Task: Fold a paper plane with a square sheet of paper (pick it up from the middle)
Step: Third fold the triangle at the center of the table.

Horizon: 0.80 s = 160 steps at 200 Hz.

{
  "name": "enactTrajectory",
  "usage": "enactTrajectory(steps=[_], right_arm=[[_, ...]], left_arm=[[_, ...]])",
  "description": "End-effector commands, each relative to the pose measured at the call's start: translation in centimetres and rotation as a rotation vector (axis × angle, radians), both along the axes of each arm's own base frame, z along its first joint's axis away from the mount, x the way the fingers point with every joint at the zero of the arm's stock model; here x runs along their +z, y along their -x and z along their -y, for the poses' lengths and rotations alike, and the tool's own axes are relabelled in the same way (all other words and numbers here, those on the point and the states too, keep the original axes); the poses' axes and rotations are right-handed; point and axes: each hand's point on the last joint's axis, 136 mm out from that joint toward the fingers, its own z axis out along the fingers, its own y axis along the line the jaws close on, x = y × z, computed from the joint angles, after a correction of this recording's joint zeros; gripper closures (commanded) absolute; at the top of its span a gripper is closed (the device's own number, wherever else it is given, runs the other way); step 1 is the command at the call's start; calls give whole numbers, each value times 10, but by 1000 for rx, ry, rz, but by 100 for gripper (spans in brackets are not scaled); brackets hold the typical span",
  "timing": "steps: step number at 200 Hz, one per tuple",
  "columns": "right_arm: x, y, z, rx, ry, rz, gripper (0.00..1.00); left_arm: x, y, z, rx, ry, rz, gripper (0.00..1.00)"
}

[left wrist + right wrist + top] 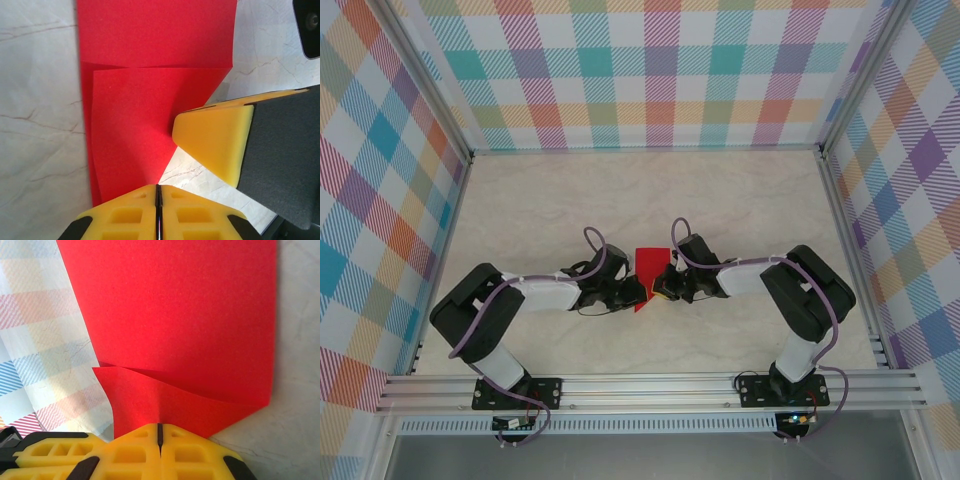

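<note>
Left pincer [158, 189] clenched on red paper sheet [648, 260] from left; right pincer [160, 427] clenched on same sheet from right. Partly folded, mid-table [750, 200], between the 2 arms, equally near each. Long axis near-to-far, so likely creasing along it.
</note>
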Motion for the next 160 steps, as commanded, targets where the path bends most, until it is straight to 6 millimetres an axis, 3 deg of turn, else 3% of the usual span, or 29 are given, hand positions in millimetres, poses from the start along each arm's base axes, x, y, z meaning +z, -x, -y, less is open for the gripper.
enactTrajectory(steps=[1,91,160], right_arm=[[-15,4,7,0,53,-41,97],[-33,10,18,-17,132,-103,97],[-50,17,32,-36,235,-170,97]], left_arm=[[-7,9,4,-22,9,-30,91],[-48,32,-25,-23,-127,-112,91],[-50,61,-35,-110,-127,-163,92]])
